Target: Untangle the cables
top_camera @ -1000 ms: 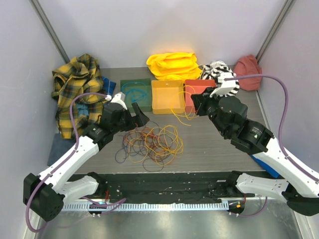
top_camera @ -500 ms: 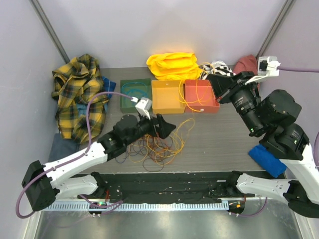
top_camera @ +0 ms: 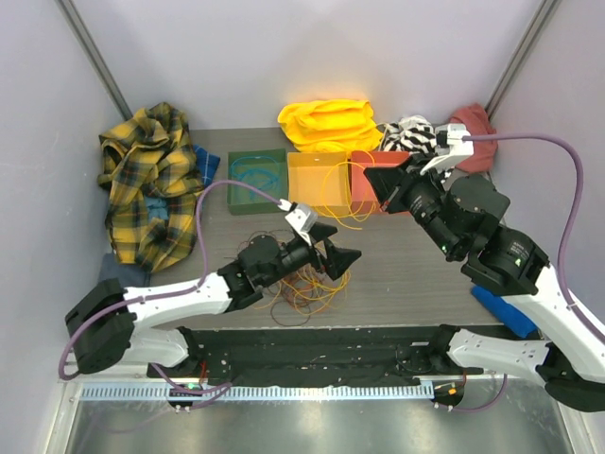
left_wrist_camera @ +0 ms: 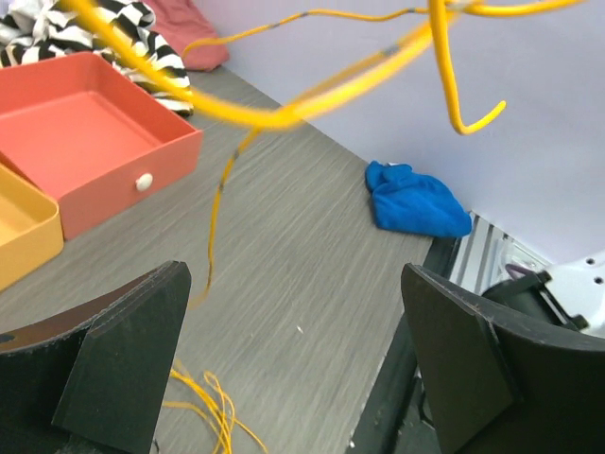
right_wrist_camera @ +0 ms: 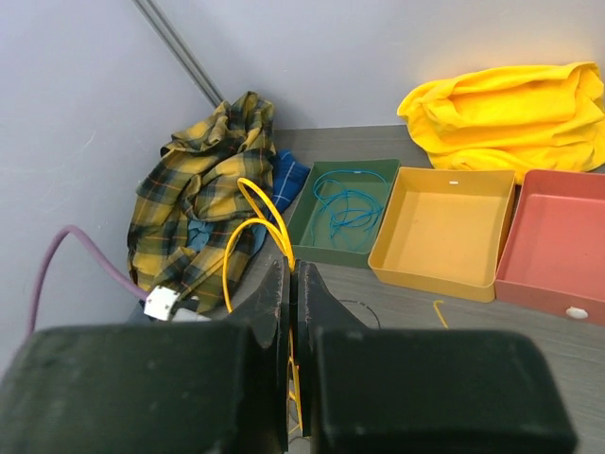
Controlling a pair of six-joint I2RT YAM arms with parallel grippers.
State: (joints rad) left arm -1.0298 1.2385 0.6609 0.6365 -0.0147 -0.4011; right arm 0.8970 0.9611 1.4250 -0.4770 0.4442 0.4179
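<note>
The cables (top_camera: 304,284) lie as a bunch of thin orange, red and dark loops on the table in front of the trays. My left gripper (top_camera: 333,253) is open and empty high over the bunch's right side; in the left wrist view (left_wrist_camera: 293,312) its jaws stand wide apart above bare table. My right gripper (top_camera: 380,185) is shut on a yellow cable (top_camera: 342,206), lifted in front of the yellow and red trays. In the right wrist view (right_wrist_camera: 291,276) the yellow cable (right_wrist_camera: 253,206) loops up from between the closed jaws. The same cable (left_wrist_camera: 284,115) crosses the top of the left wrist view.
A green tray (top_camera: 257,180) holding a teal cable, a yellow tray (top_camera: 318,183) and a red tray (top_camera: 363,166) stand in a row at the back. A plaid shirt (top_camera: 151,180) lies at left, a yellow cloth (top_camera: 327,123) behind, and a blue cloth (top_camera: 492,301) at right.
My left gripper has swung right, from the bunch's left side to its right side. My right gripper rose and moved back right, then came partly back down, still high above the trays, still holding the yellow cable.
</note>
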